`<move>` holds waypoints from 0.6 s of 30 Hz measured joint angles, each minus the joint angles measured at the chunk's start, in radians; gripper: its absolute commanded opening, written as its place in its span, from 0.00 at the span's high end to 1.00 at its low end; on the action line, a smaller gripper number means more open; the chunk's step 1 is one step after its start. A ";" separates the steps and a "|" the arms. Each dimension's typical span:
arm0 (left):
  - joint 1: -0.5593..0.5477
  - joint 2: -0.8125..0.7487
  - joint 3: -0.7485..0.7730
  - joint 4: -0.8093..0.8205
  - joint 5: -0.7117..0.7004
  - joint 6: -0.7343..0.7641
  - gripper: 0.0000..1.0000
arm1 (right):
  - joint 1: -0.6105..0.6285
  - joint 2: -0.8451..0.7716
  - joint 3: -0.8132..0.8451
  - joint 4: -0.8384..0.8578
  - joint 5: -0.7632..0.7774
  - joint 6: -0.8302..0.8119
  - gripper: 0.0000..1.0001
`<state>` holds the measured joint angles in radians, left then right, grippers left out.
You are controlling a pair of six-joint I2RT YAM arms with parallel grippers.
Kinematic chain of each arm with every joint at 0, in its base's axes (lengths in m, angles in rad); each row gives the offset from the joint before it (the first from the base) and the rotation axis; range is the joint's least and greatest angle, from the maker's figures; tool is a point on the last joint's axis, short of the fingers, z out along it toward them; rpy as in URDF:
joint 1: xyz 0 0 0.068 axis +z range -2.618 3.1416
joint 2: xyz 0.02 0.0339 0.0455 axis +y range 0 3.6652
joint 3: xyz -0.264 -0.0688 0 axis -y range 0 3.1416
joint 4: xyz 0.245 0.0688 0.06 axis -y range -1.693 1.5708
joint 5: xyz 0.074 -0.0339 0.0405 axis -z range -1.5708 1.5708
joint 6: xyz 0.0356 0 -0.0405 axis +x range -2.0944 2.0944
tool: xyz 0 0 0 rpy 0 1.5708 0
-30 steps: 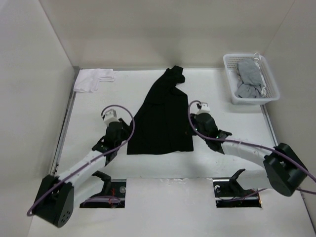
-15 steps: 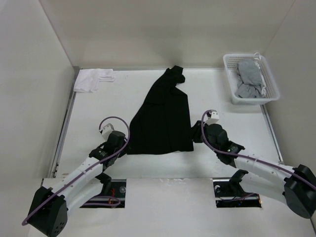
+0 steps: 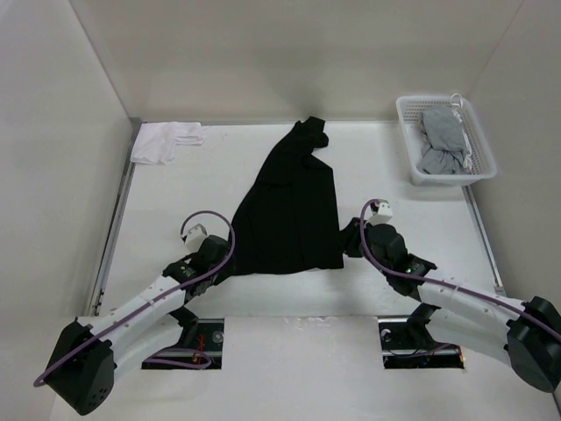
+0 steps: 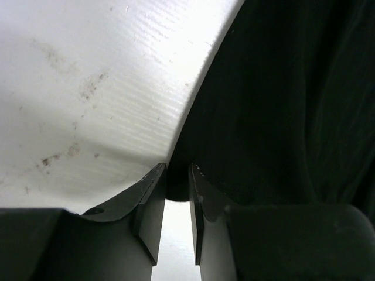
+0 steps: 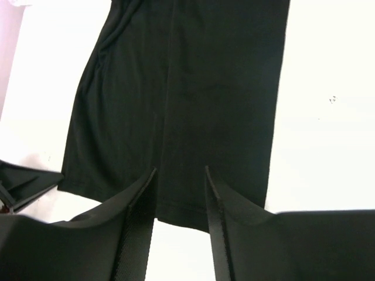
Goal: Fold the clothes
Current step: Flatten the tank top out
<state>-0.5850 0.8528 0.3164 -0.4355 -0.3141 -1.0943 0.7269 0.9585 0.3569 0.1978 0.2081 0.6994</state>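
Black T-shirt [image 3: 291, 206] lies as a long narrow shape mid-way across the white table [image 3: 421, 219], with its hem at the near end and its top toward the far wall. At the near-left hem corner the left gripper [image 4: 177, 170] has narrow jaws with the fabric edge at their tips; I cannot tell whether it is pinched. Over the near-right hem, the right gripper [image 5: 180, 171] has its jaws apart, holding nothing.

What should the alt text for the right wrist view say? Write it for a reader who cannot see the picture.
A black T-shirt lies spread on a white table, its hem nearest the camera. The right gripper fills the bottom of the frame, its two dark fingers standing apart and framing part of that hem.
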 measured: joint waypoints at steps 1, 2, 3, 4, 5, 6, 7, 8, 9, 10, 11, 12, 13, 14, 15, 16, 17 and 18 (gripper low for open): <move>-0.005 0.000 0.005 -0.016 0.000 -0.006 0.76 | 0.000 -0.003 0.000 -0.007 0.004 0.003 0.55; -0.008 0.000 0.010 -0.031 -0.002 -0.010 0.75 | 0.000 -0.003 -0.001 -0.011 0.010 0.007 0.55; -0.010 -0.003 0.014 -0.047 -0.004 -0.014 0.75 | 0.000 -0.004 -0.002 -0.017 0.016 0.013 0.54; -0.012 -0.008 0.016 -0.060 -0.006 -0.017 0.75 | 0.000 -0.004 -0.004 -0.021 0.023 0.015 0.54; -0.012 -0.015 0.016 -0.074 -0.008 -0.022 0.75 | 0.000 -0.006 -0.006 -0.029 0.029 0.020 0.54; -0.012 -0.023 0.016 -0.088 -0.010 -0.025 0.75 | 0.001 -0.009 -0.008 -0.039 0.034 0.025 0.53; -0.013 -0.029 0.016 -0.099 -0.011 -0.029 0.76 | 0.001 -0.013 -0.011 -0.046 0.039 0.032 0.53; -0.014 -0.033 0.016 -0.108 -0.014 -0.033 0.77 | 0.001 -0.017 -0.013 -0.056 0.043 0.040 0.52; -0.016 -0.034 0.016 -0.114 -0.017 -0.037 0.79 | 0.001 -0.022 -0.014 -0.066 0.049 0.045 0.52; -0.019 -0.034 0.016 -0.117 -0.020 -0.041 0.80 | 0.001 -0.024 -0.014 -0.074 0.054 0.052 0.51; -0.021 -0.032 0.017 -0.119 -0.023 -0.043 0.80 | 0.001 -0.027 -0.014 -0.083 0.058 0.059 0.51; -0.023 -0.031 0.017 -0.119 -0.024 -0.044 0.80 | 0.001 -0.028 -0.014 -0.092 0.061 0.066 0.50; -0.024 -0.027 0.017 -0.117 -0.026 -0.045 0.80 | 0.001 -0.028 -0.014 -0.100 0.064 0.071 0.49; -0.026 -0.024 0.018 -0.114 -0.027 -0.045 0.80 | 0.001 -0.027 -0.014 -0.110 0.066 0.080 0.47; -0.026 -0.019 0.018 -0.106 -0.027 -0.044 0.80 | 0.001 -0.027 -0.014 -0.120 0.069 0.087 0.46; -0.026 -0.014 0.018 -0.096 -0.027 -0.044 0.82 | 0.001 -0.023 -0.014 -0.129 0.071 0.095 0.45; -0.026 -0.010 0.018 -0.087 -0.027 -0.044 0.86 | 0.001 -0.017 -0.014 -0.137 0.072 0.101 0.45; -0.027 -0.003 0.018 -0.080 -0.026 -0.043 0.90 | 0.001 -0.009 -0.014 -0.147 0.073 0.109 0.45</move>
<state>-0.6117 0.8494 0.3344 -0.5152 -0.3401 -1.1370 0.7277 0.9497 0.3424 0.0505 0.2813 0.8082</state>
